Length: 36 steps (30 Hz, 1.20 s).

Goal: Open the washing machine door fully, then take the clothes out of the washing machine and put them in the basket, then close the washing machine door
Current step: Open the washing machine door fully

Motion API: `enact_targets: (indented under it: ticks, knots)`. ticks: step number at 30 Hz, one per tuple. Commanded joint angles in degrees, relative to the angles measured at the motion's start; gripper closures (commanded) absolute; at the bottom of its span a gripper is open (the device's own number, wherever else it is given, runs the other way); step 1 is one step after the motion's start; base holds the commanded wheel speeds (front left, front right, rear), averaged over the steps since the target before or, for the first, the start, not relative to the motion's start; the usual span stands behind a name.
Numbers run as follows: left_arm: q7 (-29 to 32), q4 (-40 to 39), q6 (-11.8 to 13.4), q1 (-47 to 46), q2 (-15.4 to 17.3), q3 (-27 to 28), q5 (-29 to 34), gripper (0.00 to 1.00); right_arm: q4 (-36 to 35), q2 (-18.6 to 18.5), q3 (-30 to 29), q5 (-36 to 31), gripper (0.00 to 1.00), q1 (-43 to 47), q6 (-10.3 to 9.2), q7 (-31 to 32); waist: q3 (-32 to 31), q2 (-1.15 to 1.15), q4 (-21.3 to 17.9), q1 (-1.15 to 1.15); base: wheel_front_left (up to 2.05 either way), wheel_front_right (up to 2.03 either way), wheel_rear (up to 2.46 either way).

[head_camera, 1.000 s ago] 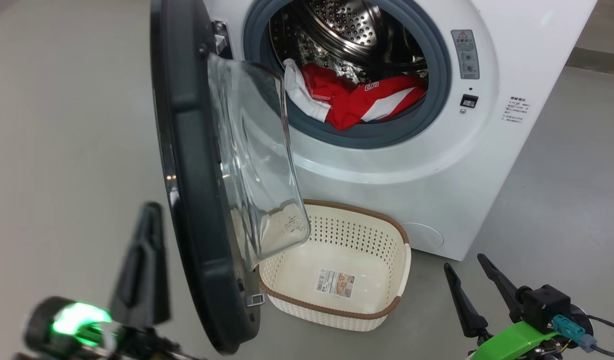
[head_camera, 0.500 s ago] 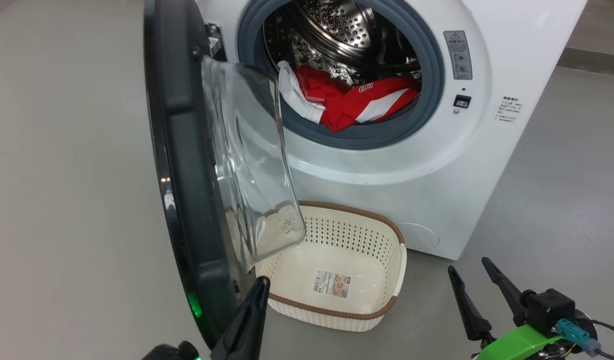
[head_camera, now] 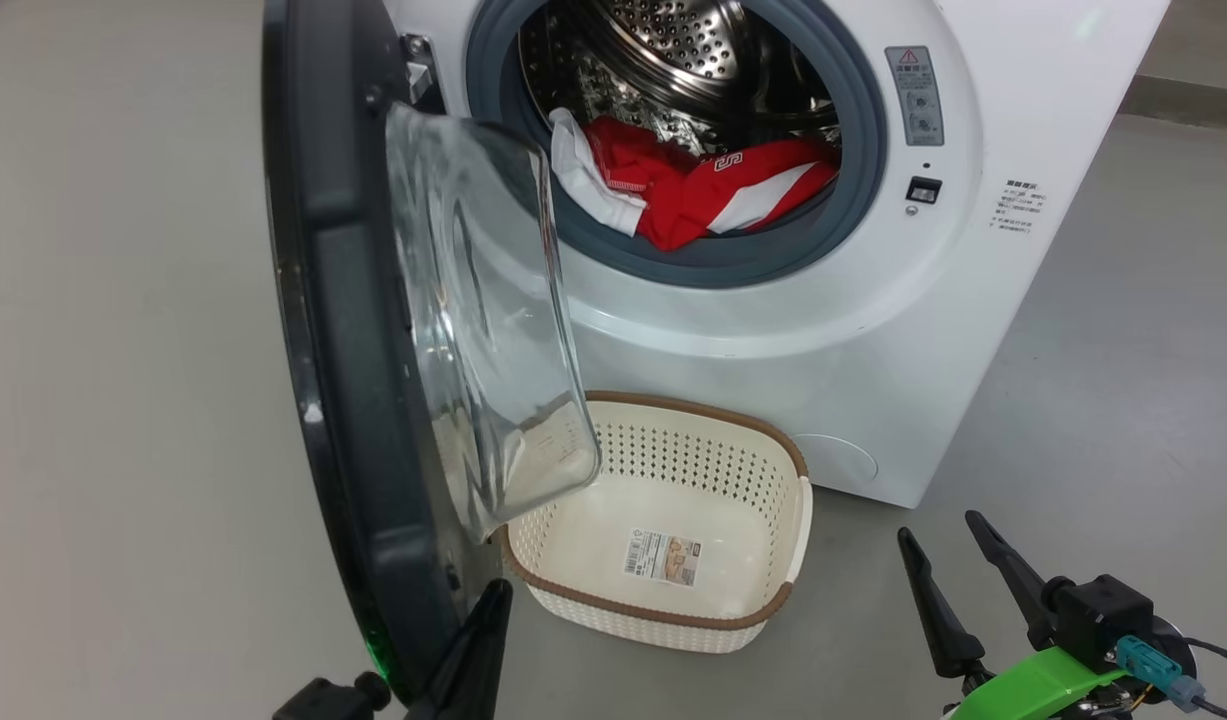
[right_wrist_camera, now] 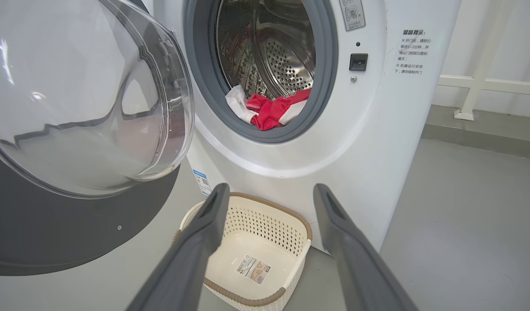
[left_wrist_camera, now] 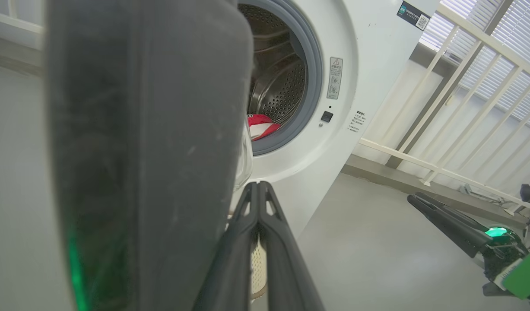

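Logging state at the open machine

Left pincer (left_wrist_camera: 258,188): both long dark fingers are pressed together, clenched with nothing between them, tips pointing toward the washing machine (head_camera: 773,380). The washing machine door (head_camera: 353,350) stands immediately to this pincer's left, swung well out from the opening and seen nearly edge-on. Its dark rim rises tall on that side in the left wrist view. Contact between the fingers and the door's lower inner edge: cannot tell, they sit just beside it. A green glow (left_wrist_camera: 74,263) lies on the rim near the pincer's base. The door's clear glass bowl (head_camera: 483,320) bulges out above and ahead of the left pincer, over the far-left corner of the basket (head_camera: 663,612).

Right pincer (right_wrist_camera: 271,188): released, fingers spread wide with nothing in its grasp, hovering above the grey floor (head_camera: 1073,350), apart from the machine. The basket sits on the floor ahead of and below this pincer, framed between its two fingers in the right wrist view, close against the machine's front below the opening. A paper sticker (head_camera: 661,557) shows on its bare bottom. In the head view the basket lies between the two pincers.

The clothes (head_camera: 703,190): red and white, bunched at the bottom front of the perforated steel drum (head_camera: 693,40), resting on the grey rubber ring (head_camera: 723,265). They lie above and beyond the right pincer's fingertips, with a white fold toward the door side. Both pincers are well apart from them
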Motion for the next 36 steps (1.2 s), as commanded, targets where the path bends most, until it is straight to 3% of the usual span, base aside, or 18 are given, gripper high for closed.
enact_targets:
  ticks: [1,13,36]
  knots:
    - [-0.29,-0.57,0.18,-2.12,0.19,2.69,-0.18,1.0,-1.61,-0.51,1.04,-0.47,0.0,-1.39,0.36,-0.52,0.11,0.0,0.04,0.0,0.0,0.0,0.0]
    - [-0.29,-0.76,1.29,-1.51,0.19,8.3,1.2,1.0,-2.1,-0.53,1.11,-0.79,0.0,-1.7,0.36,-0.52,0.75,0.0,0.77,0.0,0.0,0.0,0.0]
    - [-0.29,0.76,0.03,-5.54,2.42,30.66,7.45,1.0,-2.64,-1.62,2.99,-1.2,0.0,-3.86,0.36,-0.52,4.32,0.0,1.03,0.0,0.0,0.0,0.0]
